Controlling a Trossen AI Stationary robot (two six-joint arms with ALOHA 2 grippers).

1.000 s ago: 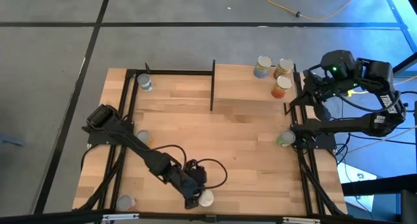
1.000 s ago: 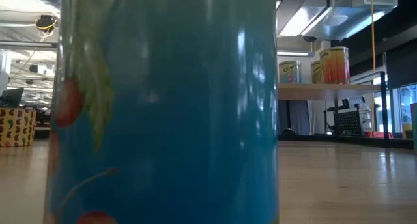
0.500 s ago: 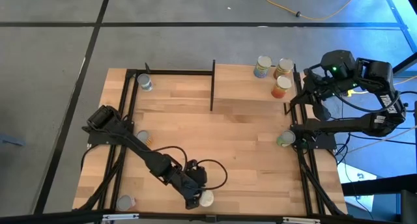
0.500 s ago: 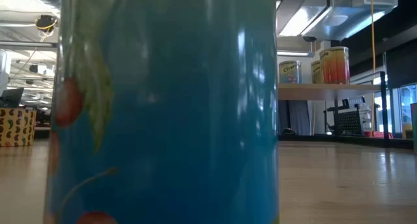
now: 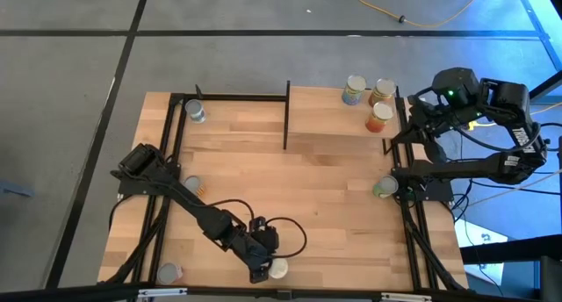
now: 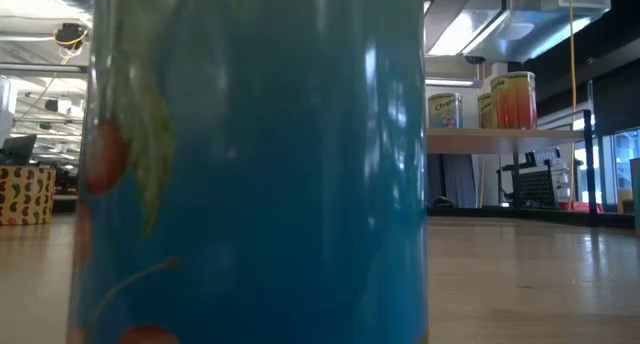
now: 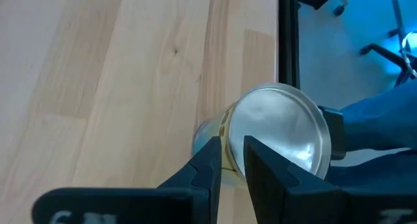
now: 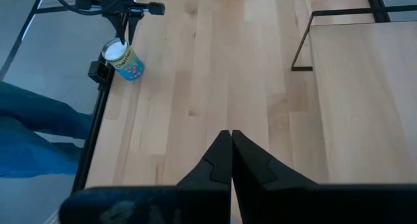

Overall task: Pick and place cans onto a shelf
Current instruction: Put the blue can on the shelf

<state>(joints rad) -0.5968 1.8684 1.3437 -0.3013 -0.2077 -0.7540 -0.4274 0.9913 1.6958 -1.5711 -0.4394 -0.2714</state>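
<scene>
A can with a silvery lid [image 5: 278, 268] and a blue label stands at the table's near edge. Its lid shows in the left wrist view [image 7: 281, 131], and it fills the low view [image 6: 250, 164]. My left gripper [image 5: 260, 269] points down right beside it on its left, fingers almost together [image 7: 232, 160]. My right gripper [image 5: 413, 126] hangs shut and empty [image 8: 230, 138] at the table's right edge, near the shelf [image 5: 338, 118]. Three cans [image 5: 355, 89] [image 5: 381, 92] [image 5: 378, 118] stand on the shelf's far right part. My left gripper's fingertips [image 7: 210, 160] are at the edge of the can's lid, one in front of the lid and the other just outside its rim, coming from above. I cannot tell whether they touch it. The can stands with its base on the table.
More cans stand on the table at the far left [image 5: 195, 111], the left [image 5: 191, 185], the near left [image 5: 169, 272] and the right edge [image 5: 384, 188]. Black frame rails run along both sides. Blue cloth [image 7: 371, 129] shows beyond the near edge. A cable [image 5: 290, 236] loops behind my left gripper.
</scene>
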